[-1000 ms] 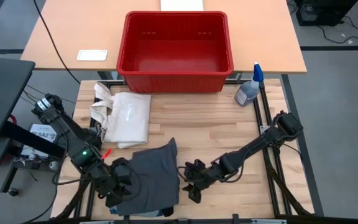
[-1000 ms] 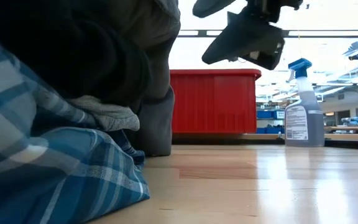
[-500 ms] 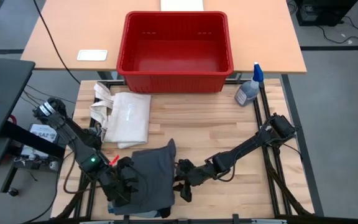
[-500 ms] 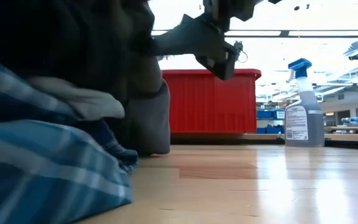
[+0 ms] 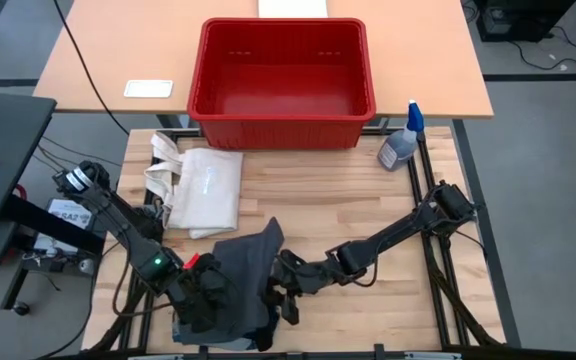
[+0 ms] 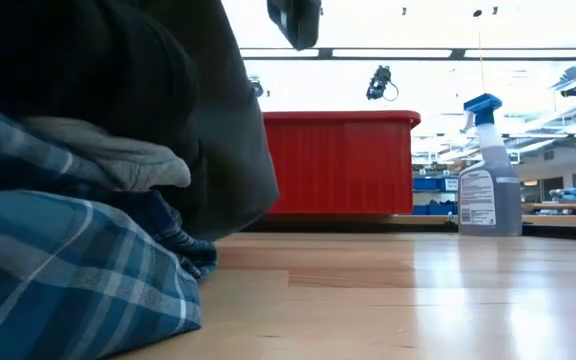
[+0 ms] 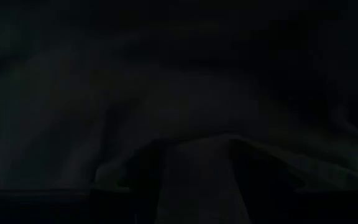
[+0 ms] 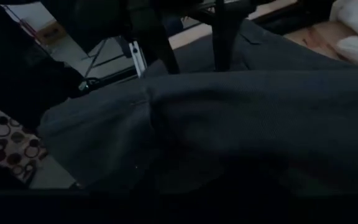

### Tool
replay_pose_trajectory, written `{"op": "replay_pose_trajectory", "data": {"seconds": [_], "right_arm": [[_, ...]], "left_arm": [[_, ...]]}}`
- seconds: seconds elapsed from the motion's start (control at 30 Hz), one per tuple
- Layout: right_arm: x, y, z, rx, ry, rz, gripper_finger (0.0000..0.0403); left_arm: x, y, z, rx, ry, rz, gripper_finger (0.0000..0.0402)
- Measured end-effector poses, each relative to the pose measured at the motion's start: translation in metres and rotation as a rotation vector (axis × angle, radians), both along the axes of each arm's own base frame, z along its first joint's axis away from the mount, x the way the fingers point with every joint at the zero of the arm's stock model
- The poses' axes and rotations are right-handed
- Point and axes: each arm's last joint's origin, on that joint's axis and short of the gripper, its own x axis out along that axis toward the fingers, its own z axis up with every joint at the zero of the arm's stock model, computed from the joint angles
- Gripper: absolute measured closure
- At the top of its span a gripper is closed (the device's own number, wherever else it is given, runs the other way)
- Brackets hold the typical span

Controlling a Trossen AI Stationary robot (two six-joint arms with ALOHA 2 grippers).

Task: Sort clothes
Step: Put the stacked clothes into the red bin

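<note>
The grey cloth is lying bunched at the table's near edge, over the plaid cloth. Both grippers, left and right, are flanking it, probably to lift it; the left one is part open, but the right one's finger state cannot be told.

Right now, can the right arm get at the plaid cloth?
Probably not directly: the grey cloth lies over the plaid cloth, and the right end effector sits at the grey cloth's edge.

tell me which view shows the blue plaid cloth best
The low view: the blue-and-white plaid cloth fills its near left corner, under the dark grey cloth. In the high view that grey cloth covers it; neither wrist view shows it.
</note>
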Motion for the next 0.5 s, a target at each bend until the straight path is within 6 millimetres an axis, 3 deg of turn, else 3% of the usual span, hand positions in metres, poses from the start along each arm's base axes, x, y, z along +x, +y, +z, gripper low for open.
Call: {"op": "replay_pose_trajectory", "data": {"seconds": [0.5], "right_arm": [[0.0056, -0.0100, 0.0011, 0.021, -0.010, 0.011, 0.0204]], "left_arm": [[0.0054, 0.0021, 0.0015, -0.026, -0.015, 0.012, 0.0209]]}}
